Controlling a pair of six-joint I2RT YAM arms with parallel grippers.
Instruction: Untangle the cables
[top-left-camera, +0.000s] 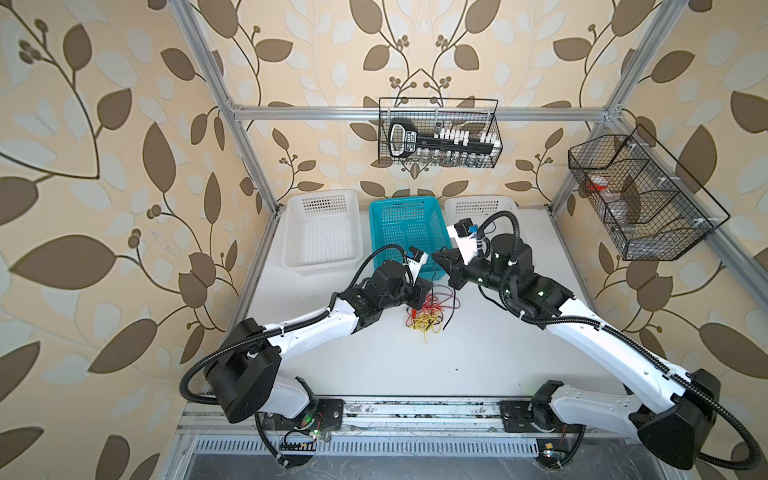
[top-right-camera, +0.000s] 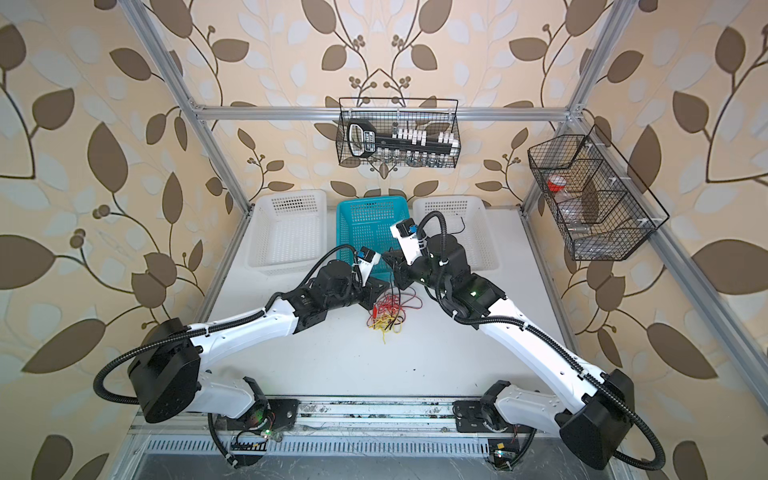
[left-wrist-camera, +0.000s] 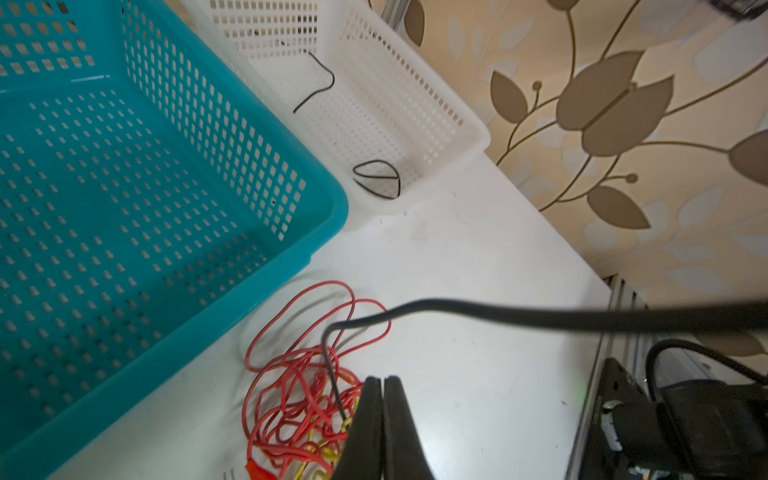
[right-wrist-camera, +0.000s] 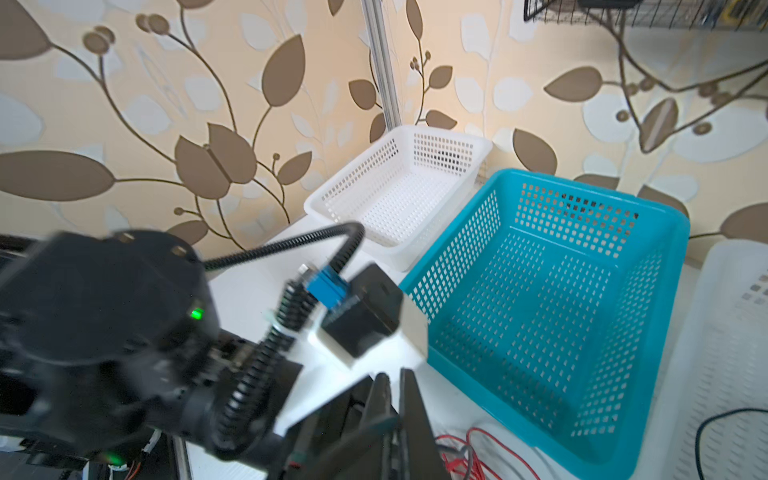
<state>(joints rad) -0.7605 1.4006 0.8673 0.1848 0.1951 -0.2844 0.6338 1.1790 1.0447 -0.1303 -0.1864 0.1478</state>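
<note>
Red, yellow and black cables (top-left-camera: 428, 318) lie in 1 loose heap on the white table (top-left-camera: 374, 365), just in front of the teal basket (top-left-camera: 402, 201) and between the 2 arms. They are light, limp and thinner than a finger, so I judge they will slip out of a weak pinch. The clips, such as the red clip (left-wrist-camera: 257, 470), will likely snag on loops when pulled. The best hold is probably a free strand where it leaves the heap, or a clip end.

The left gripper (left-wrist-camera: 381, 380) is pressed together above the edge of the heap. Whether a strand is caught between its jaws I cannot tell. The right gripper (right-wrist-camera: 394, 374) hangs above the heap with its jaws together and seems to pinch the black strand (left-wrist-camera: 498, 311), which climbs from the heap toward it.

As a heap, the bundle has no single long axis. Its red loops (left-wrist-camera: 316, 299) spread toward the teal basket, and a yellow tail (top-left-camera: 426, 338) points to the near table edge. The lifted black strand gives the 1 clear line. Some black cable (left-wrist-camera: 376, 178) also lies in the white basket (left-wrist-camera: 473, 133) on the right.
</note>
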